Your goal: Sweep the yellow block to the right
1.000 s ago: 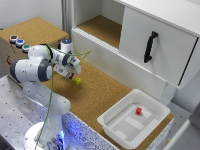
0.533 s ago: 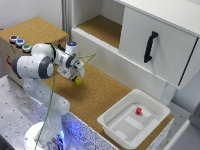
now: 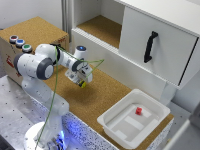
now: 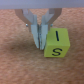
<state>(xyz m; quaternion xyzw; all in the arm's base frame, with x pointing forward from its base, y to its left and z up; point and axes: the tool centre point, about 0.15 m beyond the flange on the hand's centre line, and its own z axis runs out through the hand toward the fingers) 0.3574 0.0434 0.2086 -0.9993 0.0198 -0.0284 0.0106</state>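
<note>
The yellow block [image 4: 56, 44] is a small yellow-green cube with black marks on its top face. It lies on the cork surface [image 4: 20, 65], right beside my gripper [image 4: 40, 47]. The fingers [image 4: 35, 35] stand close together with nothing between them, and one finger's side is against the block's edge. In the exterior view my gripper [image 3: 79, 79] points down at the cork surface [image 3: 107, 95]. The yellow block [image 3: 83, 84] shows just under it, on the side toward the exterior view's right.
A white tray [image 3: 117, 131] holding a small red block [image 3: 138, 110] sits at the exterior view's lower right. Behind the cork stands a white cabinet with a black handle [image 3: 149, 46]. A box with coloured buttons [image 3: 20, 43] is at the left. A green cable [image 3: 92, 63] arcs over the arm.
My gripper has moved toward the exterior view's right and lower along the cork. The yellow block has shifted slightly the same way.
</note>
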